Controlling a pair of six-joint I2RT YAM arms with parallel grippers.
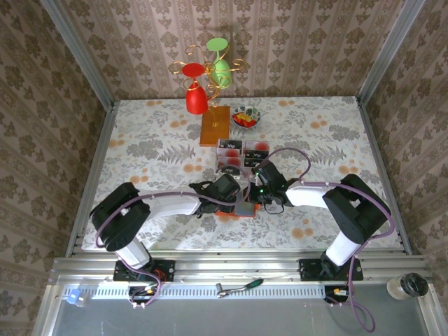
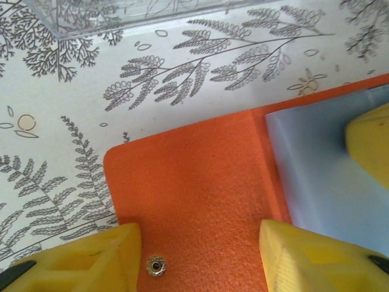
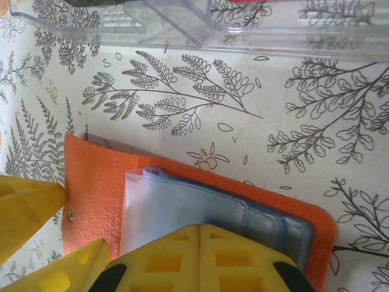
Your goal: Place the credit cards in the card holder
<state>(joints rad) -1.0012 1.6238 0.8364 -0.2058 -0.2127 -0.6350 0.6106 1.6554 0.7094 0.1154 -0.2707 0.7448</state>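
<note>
Card holder (image 2: 194, 182): orange, lying open and flat on the fern-print tablecloth (image 2: 182, 85). It sits near the middle of the table toward the near edge, between the two grippers and just in front of a clear tray (image 3: 255, 36).
Left gripper (image 2: 197, 236): fingers set apart, one on either side of the holder's left flap. Its metal snap (image 2: 156, 266) lies between them, and nothing is pinched.
Clear sleeves (image 3: 176, 207): a pale stack on the holder's right half.
Right gripper (image 3: 200, 231): fingers closed together, tips down on the sleeves.
Credit cards (image 1: 231, 147): black and red, lying in the clear tray just beyond the holder.
Far side of the table: a goblet stand (image 1: 210, 84) with a red and a green glass, and a small bowl (image 1: 246, 117) to its right.
</note>
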